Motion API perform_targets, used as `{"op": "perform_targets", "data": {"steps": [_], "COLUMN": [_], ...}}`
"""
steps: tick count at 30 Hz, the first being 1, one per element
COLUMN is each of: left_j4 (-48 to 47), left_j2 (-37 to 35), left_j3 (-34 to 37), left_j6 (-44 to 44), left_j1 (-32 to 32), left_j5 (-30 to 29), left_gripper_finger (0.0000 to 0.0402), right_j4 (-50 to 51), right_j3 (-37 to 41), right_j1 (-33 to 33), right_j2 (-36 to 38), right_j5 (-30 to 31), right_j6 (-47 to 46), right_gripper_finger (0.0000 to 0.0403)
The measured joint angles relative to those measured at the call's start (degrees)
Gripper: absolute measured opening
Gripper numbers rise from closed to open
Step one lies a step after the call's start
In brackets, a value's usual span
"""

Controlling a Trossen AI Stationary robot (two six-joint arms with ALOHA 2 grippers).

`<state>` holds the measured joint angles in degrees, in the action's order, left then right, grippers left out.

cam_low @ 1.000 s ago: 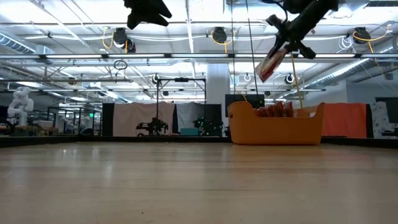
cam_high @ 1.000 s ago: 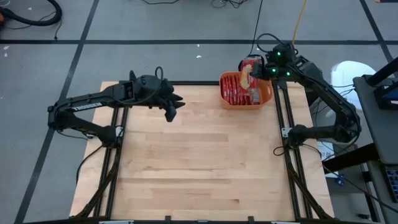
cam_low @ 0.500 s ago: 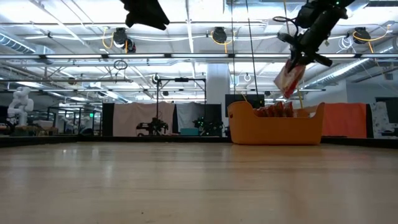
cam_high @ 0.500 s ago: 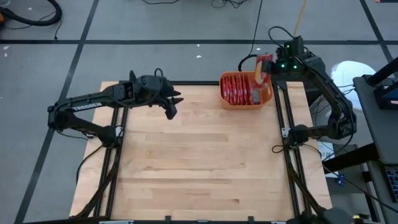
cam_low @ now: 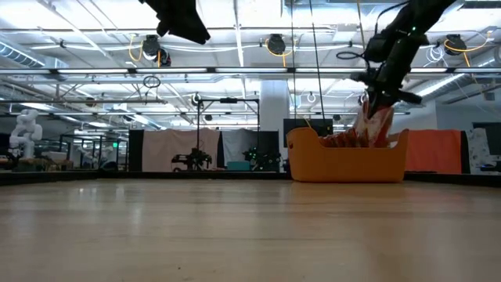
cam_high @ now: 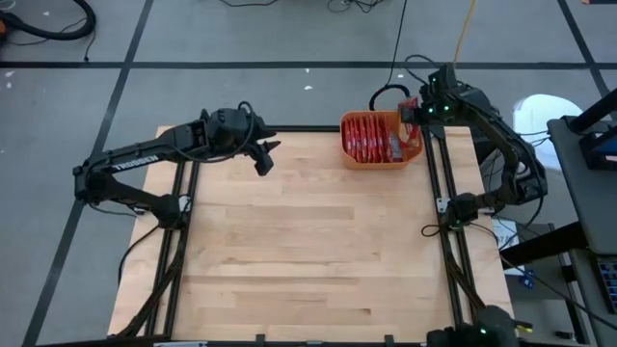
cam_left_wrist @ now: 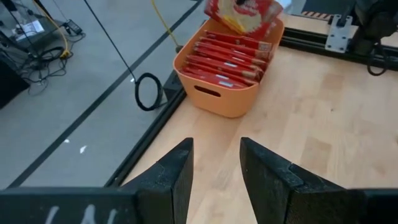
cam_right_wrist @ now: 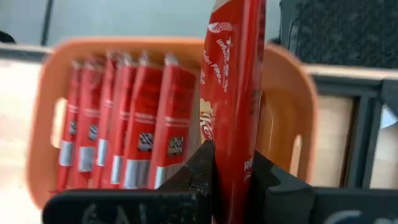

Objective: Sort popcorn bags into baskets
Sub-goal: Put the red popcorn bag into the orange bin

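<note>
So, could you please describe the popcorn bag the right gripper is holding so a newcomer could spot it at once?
Find the orange basket at the table's far right corner. Red popcorn bags stand packed in a row inside. The held bag alone hangs above the basket's free end, pinched in the right gripper.

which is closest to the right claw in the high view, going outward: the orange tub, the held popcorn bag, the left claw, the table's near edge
1. The held popcorn bag: pinched in the right claw, over the tub's right end.
2. The orange tub: just beneath and to the left, at the table's far right corner.
3. The left claw: across the far side, hovering empty.
4. The table's near edge: farthest, at the picture's bottom.
</note>
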<state>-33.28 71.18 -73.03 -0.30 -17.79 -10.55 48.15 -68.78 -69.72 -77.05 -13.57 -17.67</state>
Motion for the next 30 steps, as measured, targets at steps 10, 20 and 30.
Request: {"op": "perform_targets", "data": {"steps": [10, 20, 30], "left_j4": [0.02, 0.02, 0.04], "left_j2": [0.02, 0.02, 0.02], "left_j3": [0.0, 0.0, 0.0], "left_j6": [-1.88, -2.38, -6.48], "left_j1": [-0.15, -0.15, -0.1], "left_j5": [0.12, 0.12, 0.14], "left_gripper_finger": [0.0136, 0.0136, 0.0136], "right_j4": [-0.36, 0.41, 5.67], "right_j3": [1.65, 1.65, 1.65], "right_j1": [3.91, 5.7, 6.45], "right_j2": [-3.14, -6.55, -4.13], "right_j5": [0.5, 1.13, -0.09], "right_j6": [-0.21, -1.14, -4.17], "right_gripper_finger": [0.0029, 0.003, 0.003]}}
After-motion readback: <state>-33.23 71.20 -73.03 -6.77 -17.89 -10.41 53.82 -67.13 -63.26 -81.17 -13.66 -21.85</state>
